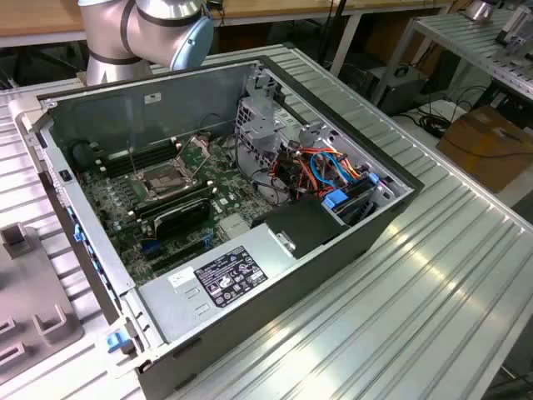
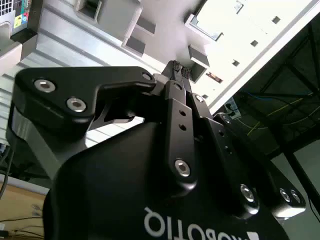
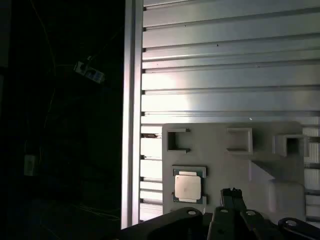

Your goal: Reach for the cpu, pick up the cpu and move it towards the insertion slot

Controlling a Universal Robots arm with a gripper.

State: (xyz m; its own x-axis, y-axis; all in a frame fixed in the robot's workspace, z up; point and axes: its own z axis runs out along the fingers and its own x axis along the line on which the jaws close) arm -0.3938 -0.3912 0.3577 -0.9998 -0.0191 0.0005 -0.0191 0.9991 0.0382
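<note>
The cpu (image 3: 187, 187) lies flat with its pale metal face up, in a small square nest on a grey tray (image 3: 220, 157). The tray rests on the ribbed table (image 3: 225, 75). In the first wrist view the claw (image 3: 232, 195) is near the cpu but apart from it, with its tips clenched on nothing. The second wrist view shows the claw (image 2: 176, 67) from behind, its fingers meeting at a point.

In the exterior view the slot (image 1: 169, 179) sits on the board inside the open case (image 1: 150, 117), its dark square centre showing. The arm (image 1: 141, 25) stands behind the case. A grey tray (image 1: 33, 321) lies at the exterior view's left, outside the case and well apart from the slot.
</note>
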